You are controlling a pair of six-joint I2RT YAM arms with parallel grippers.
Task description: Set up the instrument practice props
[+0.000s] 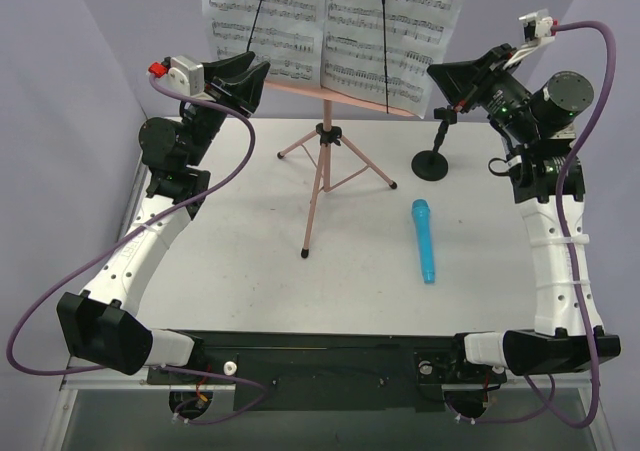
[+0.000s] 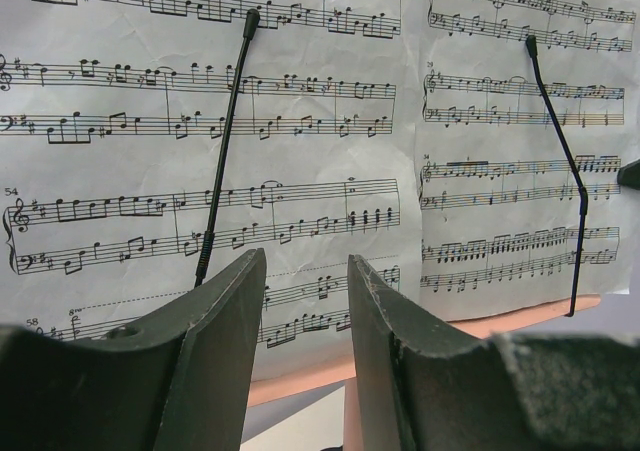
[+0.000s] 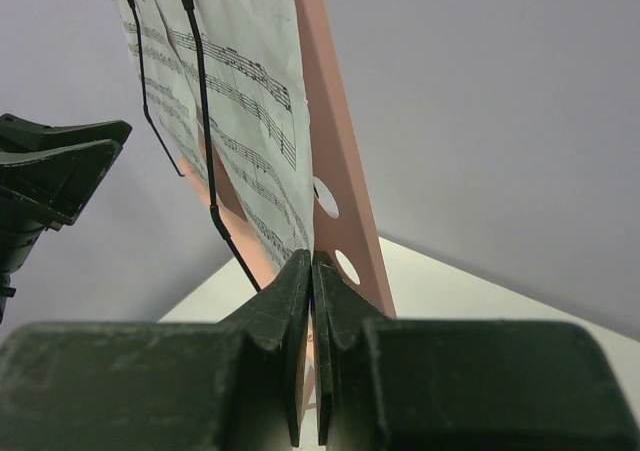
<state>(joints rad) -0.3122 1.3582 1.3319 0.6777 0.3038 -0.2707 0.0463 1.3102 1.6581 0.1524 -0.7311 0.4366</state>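
Observation:
The pink music stand (image 1: 322,161) stands on its tripod at the back of the table, with two sheet-music pages (image 1: 268,21) (image 1: 395,31) resting on its ledge (image 1: 345,101) under thin black holder arms. My left gripper (image 1: 257,74) hovers open just in front of the left page (image 2: 130,171), its jaws (image 2: 305,266) empty. My right gripper (image 1: 434,74) is shut, its tips (image 3: 312,261) at the lower right edge of the right page (image 3: 250,101) beside the pink desk (image 3: 330,151); whether paper is pinched is unclear. The blue microphone (image 1: 423,239) lies flat on the table. The black mic stand (image 1: 432,159) stands upright.
Grey walls close in behind and beside the stand. The tripod legs (image 1: 345,166) spread across the table's middle back. The mic stand's round base sits just below my right gripper. Both arm bases are at the near edge.

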